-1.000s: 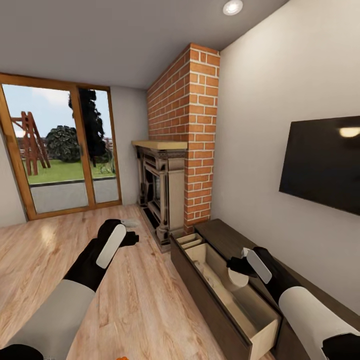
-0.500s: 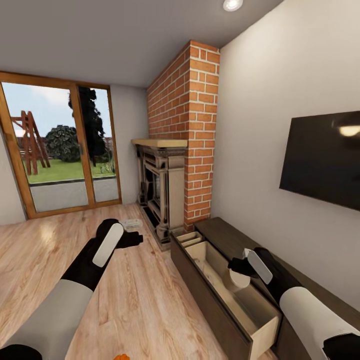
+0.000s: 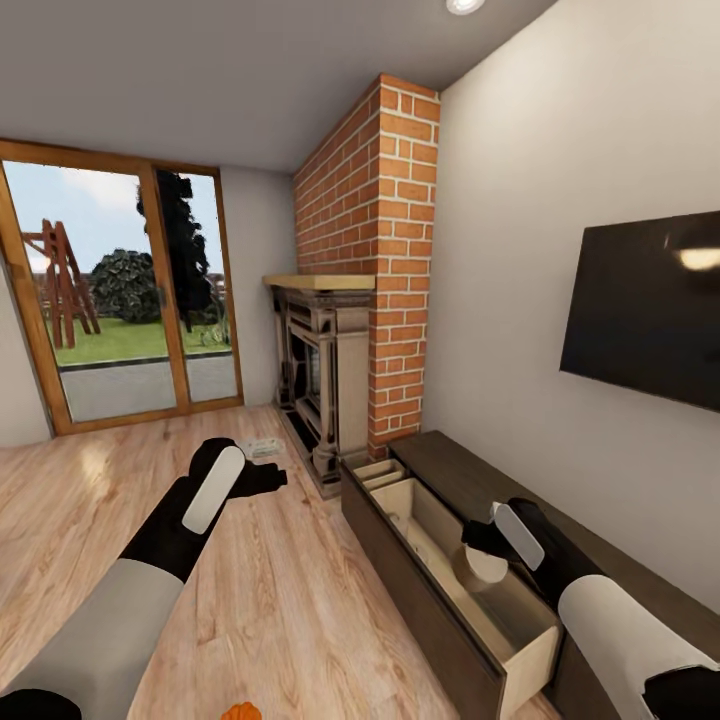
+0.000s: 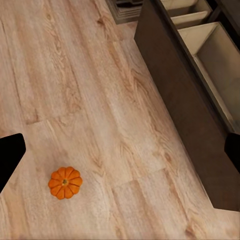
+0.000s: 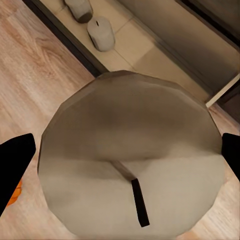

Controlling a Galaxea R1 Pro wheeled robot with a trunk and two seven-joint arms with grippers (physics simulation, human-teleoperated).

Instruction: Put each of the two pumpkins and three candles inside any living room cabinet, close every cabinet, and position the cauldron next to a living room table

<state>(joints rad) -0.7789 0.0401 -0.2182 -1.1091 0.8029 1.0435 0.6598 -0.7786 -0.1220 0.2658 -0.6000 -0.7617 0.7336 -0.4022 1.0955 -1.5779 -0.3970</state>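
While hovering over the open drawer (image 3: 470,600): candle (image 5: 130,160) ready to drop.
Right fingers (image 5: 15,167) pinching candle above two already inside; left fingers (image 4: 10,155) spread, empty, pumpkin (image 4: 65,182) waiting on floor.

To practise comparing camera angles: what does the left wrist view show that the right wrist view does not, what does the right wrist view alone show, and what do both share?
Left wrist view alone: a whole orange pumpkin sitting on the floor, apart from the cabinet's dark front.

Right wrist view alone: a pale candle with a dark wick, shut in the right gripper above the drawer, and two more candles lying inside the drawer.

Both: the wooden floor and the open cabinet drawer with its light interior.
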